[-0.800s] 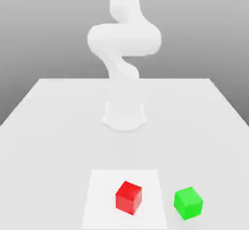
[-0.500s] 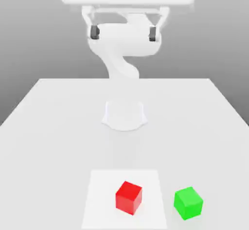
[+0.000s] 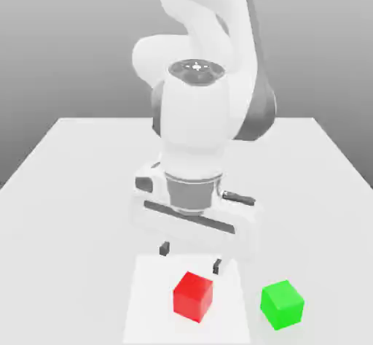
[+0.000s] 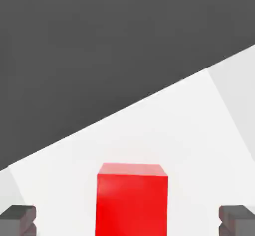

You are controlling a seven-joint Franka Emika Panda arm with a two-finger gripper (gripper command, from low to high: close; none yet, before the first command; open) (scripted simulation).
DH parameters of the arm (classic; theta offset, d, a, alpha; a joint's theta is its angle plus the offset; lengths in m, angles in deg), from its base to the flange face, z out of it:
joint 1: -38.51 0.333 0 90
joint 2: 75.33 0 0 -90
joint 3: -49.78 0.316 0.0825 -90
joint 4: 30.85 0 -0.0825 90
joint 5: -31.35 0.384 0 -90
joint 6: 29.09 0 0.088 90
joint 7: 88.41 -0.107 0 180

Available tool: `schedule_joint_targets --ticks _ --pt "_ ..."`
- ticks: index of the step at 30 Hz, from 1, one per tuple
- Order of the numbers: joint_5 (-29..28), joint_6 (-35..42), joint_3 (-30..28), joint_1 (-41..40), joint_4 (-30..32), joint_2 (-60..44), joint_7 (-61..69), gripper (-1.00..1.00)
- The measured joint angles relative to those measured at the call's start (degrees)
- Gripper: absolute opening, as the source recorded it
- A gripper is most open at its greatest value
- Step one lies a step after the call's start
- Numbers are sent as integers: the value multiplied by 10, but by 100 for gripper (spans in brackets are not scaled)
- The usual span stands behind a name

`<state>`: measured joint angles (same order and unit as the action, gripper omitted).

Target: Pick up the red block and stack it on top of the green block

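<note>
**Inspector:** Nearest the front edge of the table [image 3: 65, 190], what is recorded?

**Assistant:** The red block [image 3: 193, 296] is found resting on a paler square patch [image 3: 149, 300] near the front edge, about midway across. The green block [image 3: 282, 304] is noted beside it toward the exterior view's right, apart from it and off the patch. Neither block has been lifted.

**Inspector:** And what has changed?

**Assistant:** Half a second ago the gripper [image 3: 190, 257] was held high above the table; it has since been brought down to just behind and above the red block. In the hand view the red block [image 4: 132, 200] is seen centred between the two fingertips [image 4: 18, 220], with clear space on both sides. The jaws are spread wide and nothing is held.

**Inspector:** The significance for the task?

**Assistant:** The approach is judged nearly complete and the alignment sound. A short further descent is judged necessary before the jaws can be closed on the block. Stacking has not been started.

**Inspector:** Farther back?

**Assistant:** The arm [image 3: 200, 110] is seen rising over the table's middle, against a grey background.
</note>
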<state>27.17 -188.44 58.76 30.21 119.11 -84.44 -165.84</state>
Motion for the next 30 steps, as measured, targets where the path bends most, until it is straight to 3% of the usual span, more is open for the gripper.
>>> schedule_joint_targets --ticks 3,4,11,17,21,26,27,30 --pt "-23 -51 -21 16 -8 -62 -20 0" --pt "-30 -67 -30 23 -10 -81 -25 -100" --pt "-32 -71 -31 24 -11 -85 -27 -100" --pt "13 20 1 14 2 19 3 -100" --pt "14 80 63 91 -37 39 -43 -100" --pt "-39 29 56 126 -59 -37 -98 -100" --pt "-50 15 49 132 -60 -54 -106 100" --pt "-50 15 49 132 -60 -54 -106 100"
